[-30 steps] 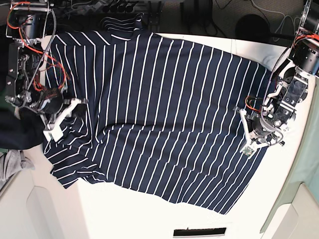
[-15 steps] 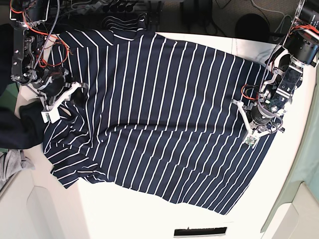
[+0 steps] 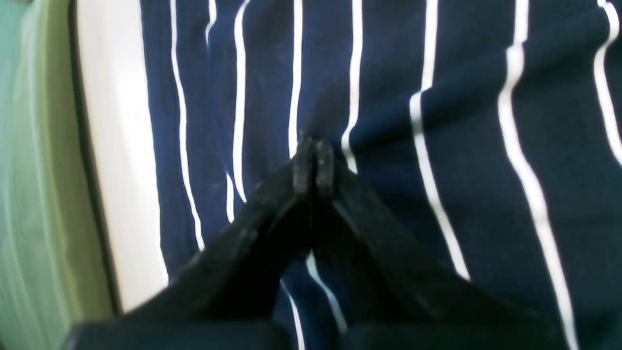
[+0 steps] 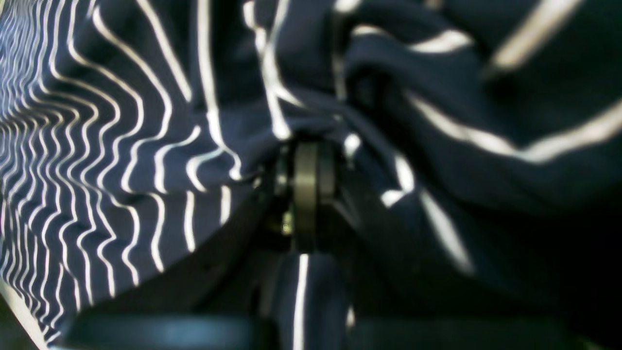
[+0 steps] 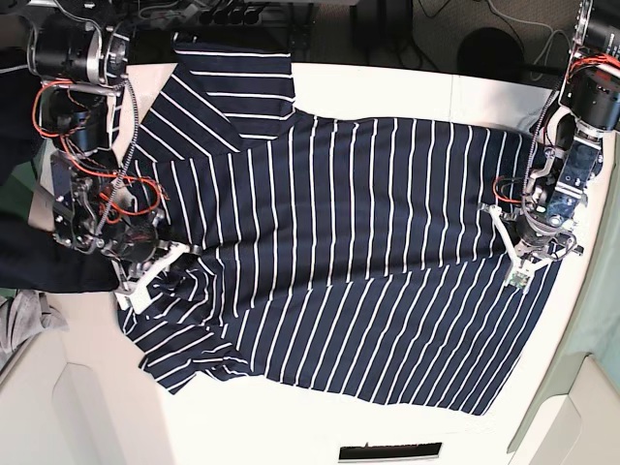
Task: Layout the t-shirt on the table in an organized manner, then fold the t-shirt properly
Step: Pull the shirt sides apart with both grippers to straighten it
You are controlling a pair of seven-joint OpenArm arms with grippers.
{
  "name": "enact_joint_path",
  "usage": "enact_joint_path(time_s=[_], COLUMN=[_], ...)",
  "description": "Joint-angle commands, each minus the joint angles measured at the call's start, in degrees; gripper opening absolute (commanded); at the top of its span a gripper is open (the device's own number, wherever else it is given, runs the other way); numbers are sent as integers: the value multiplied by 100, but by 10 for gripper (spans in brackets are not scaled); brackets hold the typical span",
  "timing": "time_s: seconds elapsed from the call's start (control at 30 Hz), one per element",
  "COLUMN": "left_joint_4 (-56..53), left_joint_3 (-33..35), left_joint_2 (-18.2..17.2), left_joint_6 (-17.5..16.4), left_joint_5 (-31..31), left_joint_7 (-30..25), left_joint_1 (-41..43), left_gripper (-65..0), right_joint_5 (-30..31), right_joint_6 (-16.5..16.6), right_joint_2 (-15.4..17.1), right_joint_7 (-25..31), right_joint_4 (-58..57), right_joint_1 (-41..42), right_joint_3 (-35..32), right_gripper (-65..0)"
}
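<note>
I see the white tabletop (image 5: 291,426) almost covered by the t-shirt (image 5: 349,262), spread flat from 9 to 3 o'clock. At 3 o'clock my left end effector (image 5: 520,274) is pinched together on the shirt's hem; at 9 o'clock my right end effector (image 5: 136,291) is clamped on bunched fabric near the sleeve. Dark cables (image 5: 446,29) crowd the floor at 12 o'clock; a grey cloth (image 5: 21,325) lies beyond the 8 o'clock edge.

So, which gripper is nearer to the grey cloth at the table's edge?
The right gripper. It is shut on the t-shirt at the collar end, close to the grey cloth. The left gripper grips the hem at the far end.
</note>
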Motion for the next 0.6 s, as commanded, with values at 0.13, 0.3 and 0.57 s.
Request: enact_joint_path(time_s=[0.13, 0.3, 0.57], left_joint_4=[22, 22, 380], left_joint_3=[-503, -507, -509], left_joint_2=[-120, -144, -199], left_joint_6=[42, 44, 374], left_joint_5=[48, 240, 321], left_joint_7=[275, 299, 321], left_joint_1=[-216, -210, -142], left_gripper=[-650, -650, -650], right_joint_5=[-44, -52, 411], right_joint_6=[17, -72, -9], right_joint_2=[-262, -269, 160], right_joint_7=[85, 66, -319], right_joint_4=[63, 94, 841], right_joint_1=[367, 380, 199], right_joint_3=[-354, -643, -636], right_gripper=[-650, -650, -650])
